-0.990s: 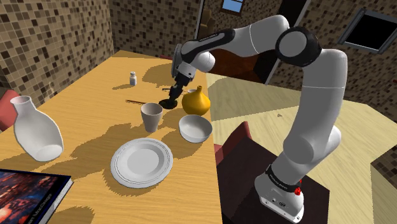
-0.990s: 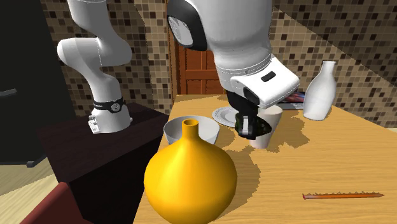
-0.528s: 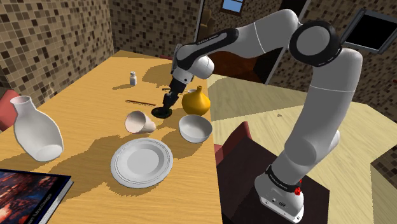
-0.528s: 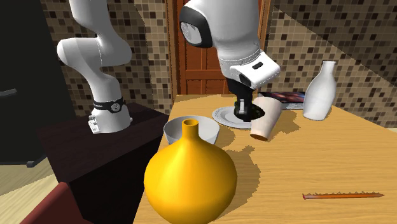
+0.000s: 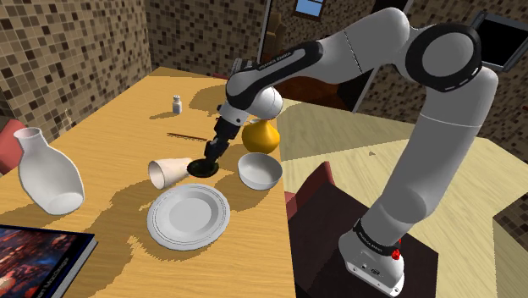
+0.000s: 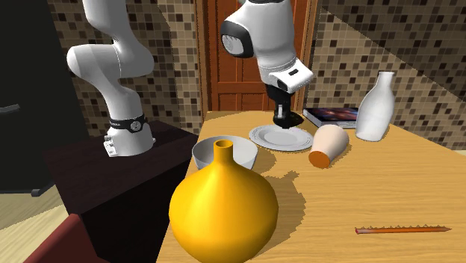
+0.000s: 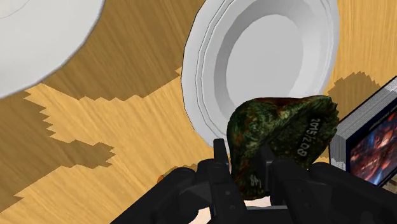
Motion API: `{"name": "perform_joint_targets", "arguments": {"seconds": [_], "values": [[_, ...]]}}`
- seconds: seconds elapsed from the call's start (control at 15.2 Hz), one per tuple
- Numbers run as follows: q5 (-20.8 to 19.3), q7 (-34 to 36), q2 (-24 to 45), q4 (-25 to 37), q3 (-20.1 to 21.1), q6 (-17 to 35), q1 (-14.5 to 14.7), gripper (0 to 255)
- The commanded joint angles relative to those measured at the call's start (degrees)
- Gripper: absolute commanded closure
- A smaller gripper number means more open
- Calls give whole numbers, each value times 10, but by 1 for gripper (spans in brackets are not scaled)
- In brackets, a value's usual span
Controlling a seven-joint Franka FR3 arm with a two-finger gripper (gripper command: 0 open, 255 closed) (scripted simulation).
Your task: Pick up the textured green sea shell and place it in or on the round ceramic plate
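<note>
Trouble comes first: the pale cup (image 5: 167, 172), upright beside me a second ago, now lies on its side on the table (image 5: 118, 118), its mouth toward the shoulder view's left, and I judge I knocked it over in passing. Meanwhile my gripper (image 7: 245, 159) has travelled from beside the yellow vase (image 5: 261, 135) toward the round white plate (image 5: 156, 224), and it stays clamped on the mottled green shell (image 7: 280, 137), which juts out past my fingers. In the shoulder view the shell hangs low just beyond the plate's far rim, between the fallen cup and the white bowl (image 5: 259, 170); whether it is already over the plate's edge I can't quite tell, though the wrist view suggests it is close. The carry is nearly done, I think: a short move over the plate's middle, then a release. The cup lies clear of the plate, so it shouldn't block the drop. By count I see one shell, one plate, one cup, one bowl, one yellow vase, one white bottle-shaped vase (image 5: 46, 173), one book (image 5: 38, 262), one small shaker (image 5: 177, 104) and one thin brown stick (image 6: 403, 230).
</note>
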Motion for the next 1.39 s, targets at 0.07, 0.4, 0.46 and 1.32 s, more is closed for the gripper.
{"name": "perform_joint_targets", "arguments": {"seconds": [0.07,0.4,0.46,1.32], "values": [[11,28,-11,-16,19,25,24,255],[24,66,-13,-36,44,68,60,255],[25,62,-7,-37,44,75,61,255],[33,17,87,-38,43,163,72,255]]}}
